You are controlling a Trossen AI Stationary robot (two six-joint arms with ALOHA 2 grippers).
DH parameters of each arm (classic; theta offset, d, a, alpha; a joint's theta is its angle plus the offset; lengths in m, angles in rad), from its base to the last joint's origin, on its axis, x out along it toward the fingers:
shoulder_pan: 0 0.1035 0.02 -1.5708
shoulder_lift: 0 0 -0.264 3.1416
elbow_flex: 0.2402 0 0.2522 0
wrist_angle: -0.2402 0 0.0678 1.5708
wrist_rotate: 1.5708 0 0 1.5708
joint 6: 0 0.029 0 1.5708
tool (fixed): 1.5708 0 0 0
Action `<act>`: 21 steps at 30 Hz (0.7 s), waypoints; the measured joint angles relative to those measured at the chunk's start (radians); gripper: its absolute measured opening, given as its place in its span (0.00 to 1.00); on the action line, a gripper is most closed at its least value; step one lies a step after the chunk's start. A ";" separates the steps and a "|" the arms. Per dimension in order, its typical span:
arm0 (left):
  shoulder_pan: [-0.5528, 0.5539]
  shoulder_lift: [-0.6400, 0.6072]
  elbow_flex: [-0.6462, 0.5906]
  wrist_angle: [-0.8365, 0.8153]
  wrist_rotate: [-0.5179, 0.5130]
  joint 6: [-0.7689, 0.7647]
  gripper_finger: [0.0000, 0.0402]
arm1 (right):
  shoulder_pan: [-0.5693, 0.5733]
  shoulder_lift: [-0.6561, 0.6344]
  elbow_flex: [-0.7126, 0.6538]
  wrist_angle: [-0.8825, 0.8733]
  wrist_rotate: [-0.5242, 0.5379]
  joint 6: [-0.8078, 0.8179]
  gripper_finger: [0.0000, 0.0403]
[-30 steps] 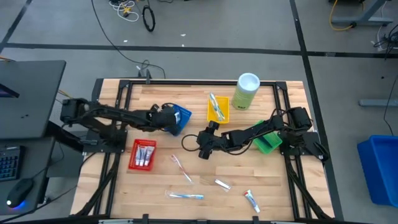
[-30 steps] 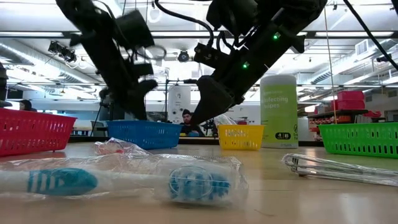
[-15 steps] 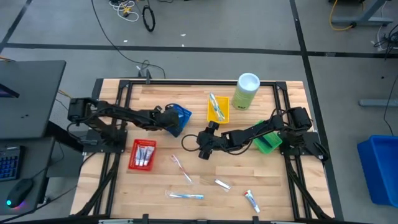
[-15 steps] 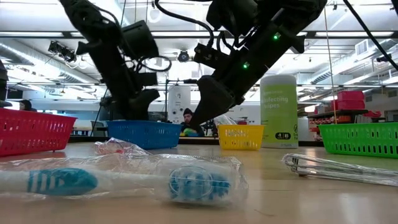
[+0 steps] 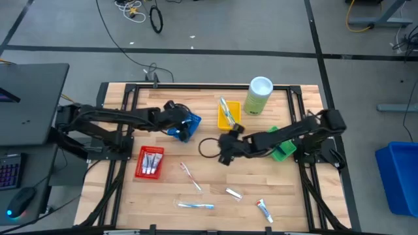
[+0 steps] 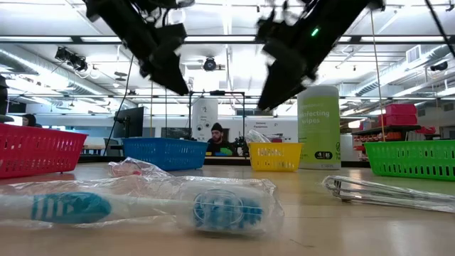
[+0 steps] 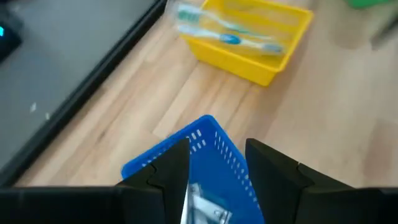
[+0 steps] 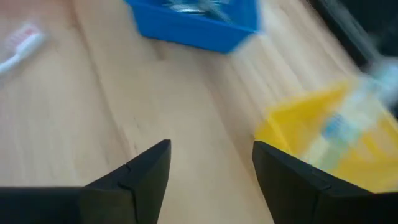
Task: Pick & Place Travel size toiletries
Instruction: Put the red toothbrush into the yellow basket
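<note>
While the left gripper (image 7: 217, 171) hangs right over the blue tray (image 5: 188, 124), its fingers are spread apart with nothing between them, and you can see a wrapped item (image 7: 205, 208) sitting in the tray below. The right gripper (image 8: 211, 165) is up over bare wood near the middle of the surface (image 5: 170, 196), fingers wide open and empty too, just beside the yellow tray (image 5: 228, 116), which already has a couple of toothbrushes (image 7: 224, 34) in it. The red tray (image 5: 149, 162) holds small tubes. Still loose on the surface: a pink toothbrush (image 5: 190, 176), a teal toothbrush (image 5: 194, 205) in clear wrap, a small wrapped item (image 5: 234, 192) and a mini tube (image 5: 264, 209). Green tray (image 5: 282, 151) sits under the right arm, and the tall canister (image 5: 258, 95) is at the back.
</note>
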 joint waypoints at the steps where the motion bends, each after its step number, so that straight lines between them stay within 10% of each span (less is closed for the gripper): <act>1: -0.004 -0.015 0.000 -0.001 0.009 0.025 0.41 | 0.007 -0.030 0.000 -0.053 0.012 0.052 0.58; 21: -0.159 0.013 -0.171 0.236 0.542 0.203 0.42 | 0.122 -0.134 -0.001 -0.208 -0.108 0.425 0.48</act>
